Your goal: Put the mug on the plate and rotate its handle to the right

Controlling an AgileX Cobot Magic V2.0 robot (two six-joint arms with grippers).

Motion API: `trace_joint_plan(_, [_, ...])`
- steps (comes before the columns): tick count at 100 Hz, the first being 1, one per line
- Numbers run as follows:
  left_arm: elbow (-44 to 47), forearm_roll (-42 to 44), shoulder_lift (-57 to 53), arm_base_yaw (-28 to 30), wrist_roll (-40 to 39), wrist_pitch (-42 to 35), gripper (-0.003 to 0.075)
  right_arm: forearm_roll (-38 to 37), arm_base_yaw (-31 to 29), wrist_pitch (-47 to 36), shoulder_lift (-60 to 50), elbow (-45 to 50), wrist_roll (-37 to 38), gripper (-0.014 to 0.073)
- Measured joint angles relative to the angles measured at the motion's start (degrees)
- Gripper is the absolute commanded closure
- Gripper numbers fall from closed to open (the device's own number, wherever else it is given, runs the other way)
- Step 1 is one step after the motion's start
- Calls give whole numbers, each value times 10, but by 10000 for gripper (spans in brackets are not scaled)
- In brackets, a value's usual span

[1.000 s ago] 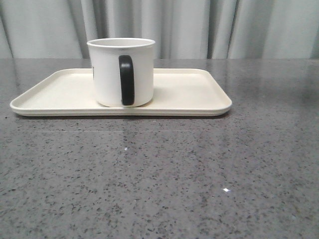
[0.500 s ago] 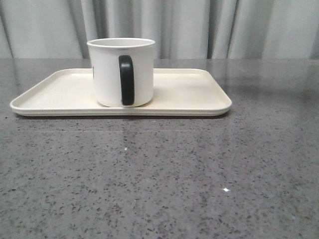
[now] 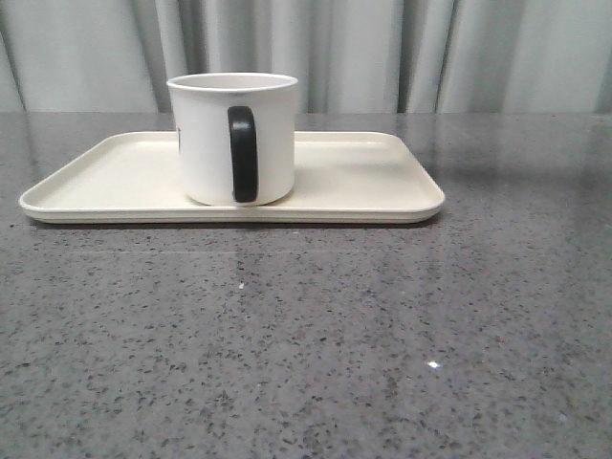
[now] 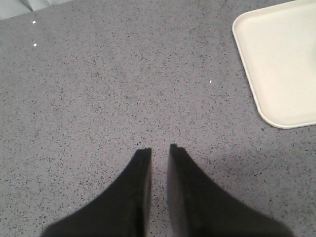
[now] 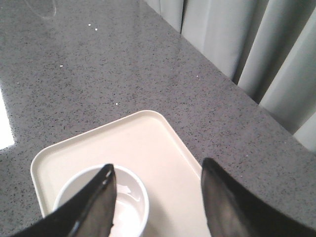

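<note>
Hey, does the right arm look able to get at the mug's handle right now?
Probably yes. The right end effector hangs open above the mug on the plate, nothing between them. The handle faces the front camera, unobstructed, though the wrist view doesn't show it.

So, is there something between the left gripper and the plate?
No. In the left wrist view only bare speckled table lies between the left gripper and the plate.
</note>
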Motion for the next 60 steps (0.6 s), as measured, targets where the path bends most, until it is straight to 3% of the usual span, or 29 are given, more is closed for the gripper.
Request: trace_joint_plan(60, [0, 0, 0, 0, 0, 0, 740, -35, 18, 32, 69, -1, 27, 193])
